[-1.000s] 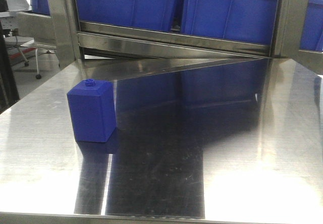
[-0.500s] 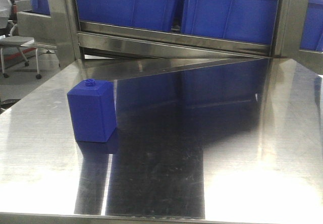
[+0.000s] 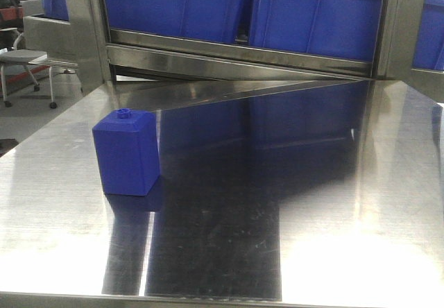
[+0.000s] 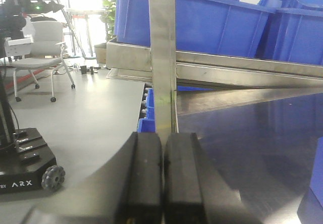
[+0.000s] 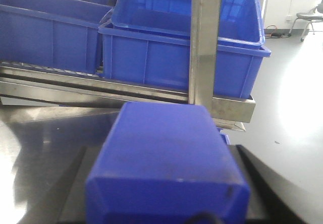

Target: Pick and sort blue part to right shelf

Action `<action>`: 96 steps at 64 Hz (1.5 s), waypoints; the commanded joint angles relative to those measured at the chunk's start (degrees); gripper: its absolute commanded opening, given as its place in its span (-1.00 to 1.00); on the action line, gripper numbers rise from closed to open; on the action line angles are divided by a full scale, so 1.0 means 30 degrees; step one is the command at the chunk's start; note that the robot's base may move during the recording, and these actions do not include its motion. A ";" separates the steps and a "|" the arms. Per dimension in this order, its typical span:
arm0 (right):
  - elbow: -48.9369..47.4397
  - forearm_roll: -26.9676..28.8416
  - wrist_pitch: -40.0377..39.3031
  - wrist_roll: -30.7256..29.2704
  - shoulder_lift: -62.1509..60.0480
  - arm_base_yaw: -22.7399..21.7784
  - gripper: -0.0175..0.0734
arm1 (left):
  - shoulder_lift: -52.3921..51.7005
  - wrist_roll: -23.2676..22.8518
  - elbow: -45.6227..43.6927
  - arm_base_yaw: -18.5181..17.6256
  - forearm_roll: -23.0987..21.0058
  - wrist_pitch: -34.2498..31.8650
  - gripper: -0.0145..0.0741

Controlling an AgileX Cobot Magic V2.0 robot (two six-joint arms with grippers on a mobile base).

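ok, table [image 3: 347,252] has open steel across center and right, with its near edge along the bottom of the front view. right shelf [image 3: 236,60] runs along the far edge, two blue bins [image 3: 312,16] side by side on it, contents hidden. two blue parts: blue part [image 5: 169,148] clamped in right gripper [image 5: 164,183], second blue part [image 3: 126,154] upright at table left. left gripper [image 4: 162,168] jaws pressed together.

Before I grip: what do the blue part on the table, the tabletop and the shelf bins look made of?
The blue part looks like moulded plastic: matte, uniform colour, no glare. The tabletop appears to be brushed stainless steel, given its mirror-like reflections and fine scratch lines. The bins are probably plastic too, slightly glossier, with moulded ribs and rims.
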 commanded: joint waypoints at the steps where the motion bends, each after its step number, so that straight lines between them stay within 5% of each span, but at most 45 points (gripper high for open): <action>1: -0.0524 -0.0171 -0.1712 -0.0190 0.0156 -0.0086 0.33 | -0.0447 -0.0153 0.0455 -0.0059 -0.0130 -0.1698 -0.39; 22: -0.0524 -0.0171 -0.1712 -0.0190 0.0156 -0.0086 0.33 | -0.0447 -0.0153 0.0455 -0.0059 -0.0130 -0.1586 -0.39; 29: -0.0524 -0.0171 -0.1712 -0.0190 0.0156 -0.0086 0.33 | -0.0319 -0.0153 0.0085 -0.0093 0.1635 -0.0983 -0.39; 35: -0.0524 -0.0171 -0.1712 -0.0190 0.0156 -0.0086 0.33 | 0.0006 -0.0232 -0.0637 -0.0093 0.1641 0.0202 -0.39; 41: -0.0524 -0.0171 -0.1712 -0.0190 0.0156 -0.0086 0.33 | 0.0593 -0.1777 -0.1744 -0.0313 0.1260 0.1730 -0.39; 48: -0.0524 -0.0171 -0.1712 -0.0190 0.0156 -0.0086 0.33 | 0.1783 -0.4208 -0.3312 -0.1103 0.0751 0.2727 -0.39; 69: -0.0524 -0.0171 -0.1712 -0.0190 0.0156 -0.0086 0.33 | 0.7180 -0.4208 -0.6495 -0.5045 0.0820 0.3354 -0.37; 77: -0.0524 -0.0171 -0.1712 -0.0190 0.0156 -0.0086 0.33 | 0.9611 -0.4208 -0.7588 -0.6573 0.0847 0.3347 -0.03; 90: -0.0524 -0.0171 -0.1712 -0.0190 0.0156 -0.0086 0.33 | 1.3229 -0.4208 -0.9665 -0.7689 0.1311 0.3535 0.86; 96: -0.0524 -0.0171 -0.1712 -0.0190 0.0156 -0.0086 0.33 | 1.4852 -0.4208 -1.0961 -0.7759 0.1311 0.3976 0.91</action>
